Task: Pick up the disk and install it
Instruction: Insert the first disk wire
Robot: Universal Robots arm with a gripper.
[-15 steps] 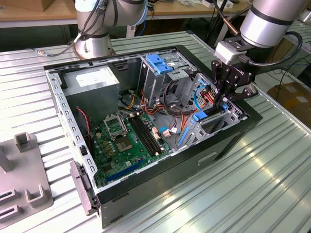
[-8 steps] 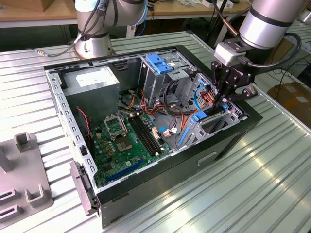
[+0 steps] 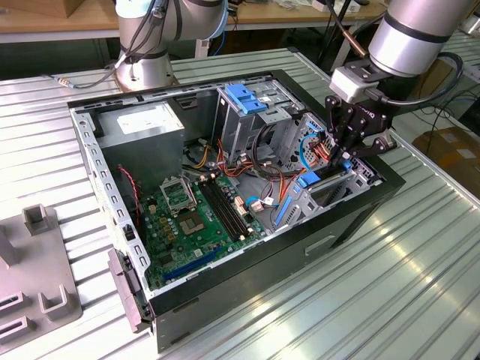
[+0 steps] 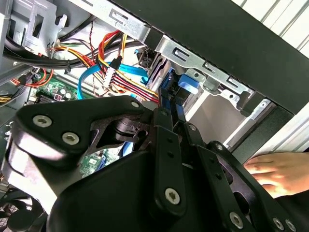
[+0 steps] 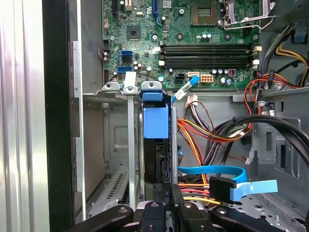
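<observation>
The end effector [image 3: 346,154] stands over the corner of the open computer case [image 3: 247,281] that lies on the exterior view's right, and its fingers are narrow, closed on the disk [image 5: 157,145]; in the first wrist view the disk stands on edge, its blue carrier tab toward the motherboard [image 5: 193,43], and it sits partly down in the metal bay [image 5: 113,145] at the case wall. The step in hand seems to be the insertion of the disk into this bay; the judgement is that it is well begun but not surely seated, since the grip is not released.

To do this step well, the disk should stay parallel to the bay's metal rails, so that the carrier's side rails slide and do not jam; the push should go straight along the slot, without tilt. The bundle of coloured wires [image 5: 203,133] and the flat blue data cable [image 5: 212,170] lie just beside the slot, so the arm should not drag them in. A person's hand [image 4: 277,171] rests near the case in the second wrist view; slow motion is wiser there.
</observation>
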